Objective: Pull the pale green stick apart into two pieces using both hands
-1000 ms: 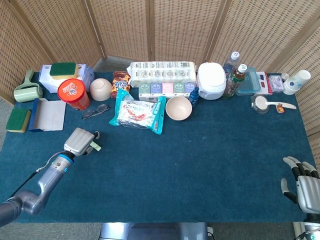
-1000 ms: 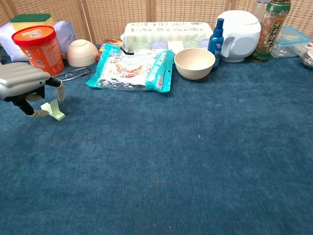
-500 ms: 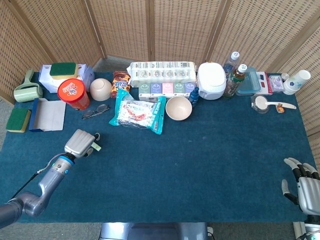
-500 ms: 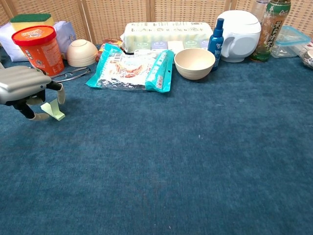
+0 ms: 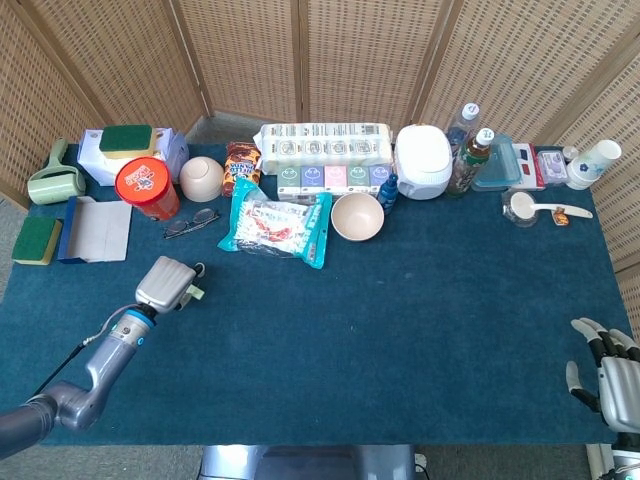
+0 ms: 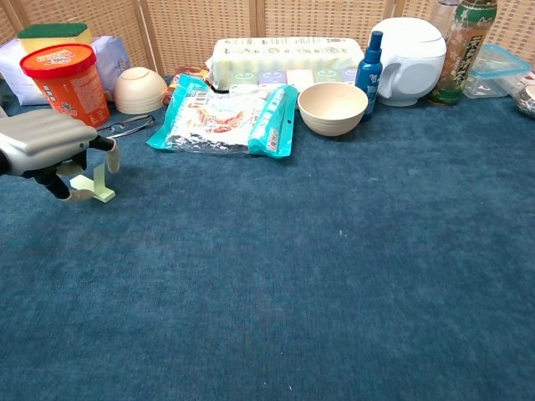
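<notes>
The pale green stick [image 6: 94, 189] lies on the blue cloth at the left, flat, with a thin strip standing up from its middle. In the head view only its tip [image 5: 195, 292] pokes out from under my left hand [image 5: 168, 283]. My left hand [image 6: 46, 139] hovers right over the stick with its fingers [image 6: 110, 155] curled down around it. Whether they grip it is not clear. My right hand [image 5: 606, 374] is far off at the table's near right corner, fingers spread, holding nothing. The chest view does not show it.
Behind the stick stand a red tub [image 6: 66, 82], glasses [image 6: 125, 127], a small beige bowl [image 6: 140, 89] and a snack bag [image 6: 224, 115]. Further right are a beige bowl [image 6: 333, 107], a blue bottle [image 6: 369, 64] and a white cooker [image 6: 407, 49]. Blue cloth [image 6: 318, 276] covers the table.
My left hand has shifted slightly right over the stick, so less of the stick shows in the head view. My right hand has barely moved.
</notes>
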`<action>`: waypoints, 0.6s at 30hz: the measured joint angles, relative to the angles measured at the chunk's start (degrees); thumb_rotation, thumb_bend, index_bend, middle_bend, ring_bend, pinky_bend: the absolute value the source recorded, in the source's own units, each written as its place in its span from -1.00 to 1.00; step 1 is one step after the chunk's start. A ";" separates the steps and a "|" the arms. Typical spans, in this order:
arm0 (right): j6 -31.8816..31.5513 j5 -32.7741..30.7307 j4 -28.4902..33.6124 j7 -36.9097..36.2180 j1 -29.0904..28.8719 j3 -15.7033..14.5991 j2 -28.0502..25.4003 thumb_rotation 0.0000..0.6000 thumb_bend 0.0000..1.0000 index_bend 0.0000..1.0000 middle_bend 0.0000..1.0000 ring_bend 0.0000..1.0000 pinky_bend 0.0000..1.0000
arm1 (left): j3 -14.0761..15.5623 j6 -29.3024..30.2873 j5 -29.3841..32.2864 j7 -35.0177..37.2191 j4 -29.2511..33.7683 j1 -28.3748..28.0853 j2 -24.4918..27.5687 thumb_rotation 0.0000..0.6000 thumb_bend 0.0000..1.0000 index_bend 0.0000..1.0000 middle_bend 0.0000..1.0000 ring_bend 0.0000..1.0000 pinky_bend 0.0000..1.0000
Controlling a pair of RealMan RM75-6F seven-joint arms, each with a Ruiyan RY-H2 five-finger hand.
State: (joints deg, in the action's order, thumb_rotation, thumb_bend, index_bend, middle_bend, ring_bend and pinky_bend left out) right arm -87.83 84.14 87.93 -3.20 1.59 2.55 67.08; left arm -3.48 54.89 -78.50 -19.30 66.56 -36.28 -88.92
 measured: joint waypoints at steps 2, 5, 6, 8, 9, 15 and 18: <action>-0.10 0.06 -0.07 -0.10 0.07 0.00 0.00 1.00 0.04 -0.60 -0.53 -0.41 -0.65 | -0.26 0.01 0.28 -0.50 0.02 -0.16 -0.30 1.00 -0.45 -0.29 0.91 0.86 0.80; -0.36 0.09 -0.11 -0.20 0.23 0.03 -0.01 1.00 0.04 -0.60 -0.53 -0.41 -0.65 | -0.70 -0.09 0.87 -1.32 0.12 -0.47 -0.90 1.00 -0.45 -0.30 0.91 0.86 0.80; -0.44 0.10 -0.11 -0.22 0.31 0.02 -0.03 1.00 0.04 -0.60 -0.53 -0.41 -0.65 | -0.93 -0.08 1.12 -1.49 0.15 -0.57 -1.22 1.00 -0.45 -0.30 0.91 0.86 0.80; -0.61 0.12 -0.08 -0.25 0.45 0.01 -0.05 1.00 0.04 -0.60 -0.53 -0.41 -0.65 | -1.36 0.07 1.52 -1.65 0.20 -0.70 -1.78 1.00 -0.45 -0.30 0.91 0.86 0.80; -0.66 0.14 -0.04 -0.25 0.50 -0.01 -0.07 1.00 0.04 -0.60 -0.53 -0.41 -0.65 | -1.66 0.17 1.80 -1.69 0.28 -0.79 -2.15 1.00 -0.45 -0.30 0.91 0.86 0.80; -1.34 0.48 0.37 -0.18 0.81 0.00 -0.25 1.00 0.04 -0.60 -0.53 -0.41 -0.65 | -2.32 0.56 2.41 -1.45 1.49 -0.97 -1.95 1.00 -0.45 -0.30 0.91 0.86 0.80; -1.42 0.53 0.54 -0.15 0.91 -0.01 -0.27 1.00 0.04 -0.60 -0.53 -0.41 -0.65 | -2.14 0.69 2.37 -0.95 2.65 -0.68 -0.49 1.00 -0.45 -0.27 0.91 0.85 0.80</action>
State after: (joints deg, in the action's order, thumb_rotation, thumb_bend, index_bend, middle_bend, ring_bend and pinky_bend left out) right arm -89.25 84.67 88.46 -3.36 2.50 2.54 66.81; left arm -5.62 55.59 -76.13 -20.25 69.20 -36.95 -89.41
